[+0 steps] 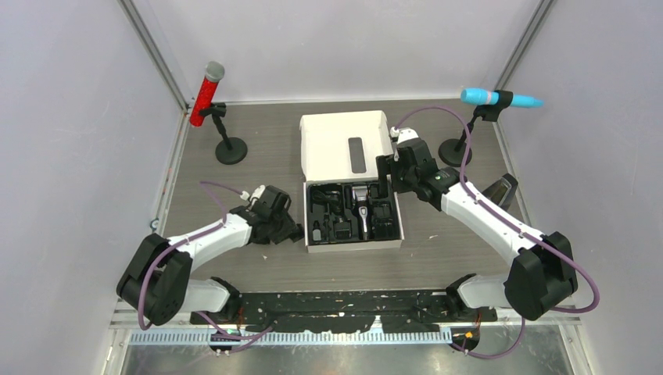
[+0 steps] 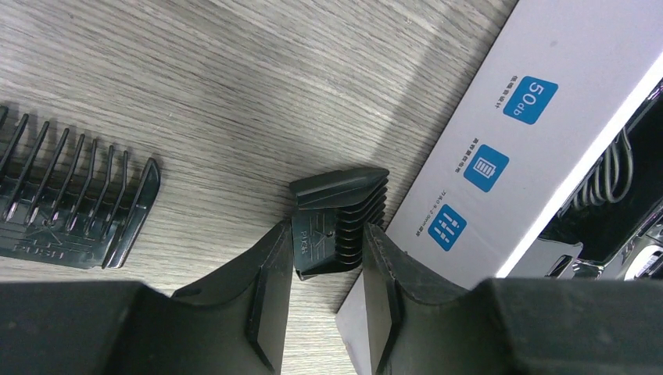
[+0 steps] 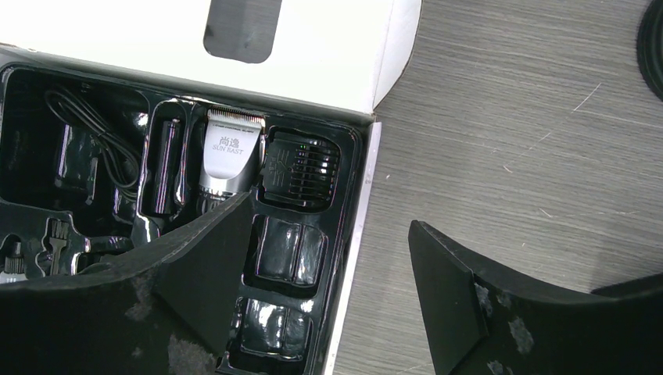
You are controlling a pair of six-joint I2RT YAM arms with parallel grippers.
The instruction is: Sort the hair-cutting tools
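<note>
Left jaws: clenched on the first comb attachment (image 2: 338, 223), small and black, pinched by its flanks just beside the outer side wall of the white box (image 2: 500, 148). Cannot tell whether the piece touches the counter (image 2: 234, 70).

Second comb attachment (image 2: 74, 207): lies flat on the counter with its teeth fanned out. Sits to the left of the gripped piece in the left wrist view, well apart from the box.

Right jaws: released and spread wide, with nothing between them. Hover over the right edge of the black tray (image 3: 356, 180), one finger above the tray and the other above bare counter.

Hair clipper (image 3: 227, 156): rests in its central tray slot, blade end toward the open lid (image 3: 313, 39).

Third comb attachment (image 3: 301, 168): seated in the compartment just right of the hair clipper.

Cable (image 3: 86, 125): occupies a compartment left of the hair clipper.

Red microphone (image 1: 206, 94) and blue microphone (image 1: 500, 98): stand at the far left and far right of the counter, apart from the box.
</note>
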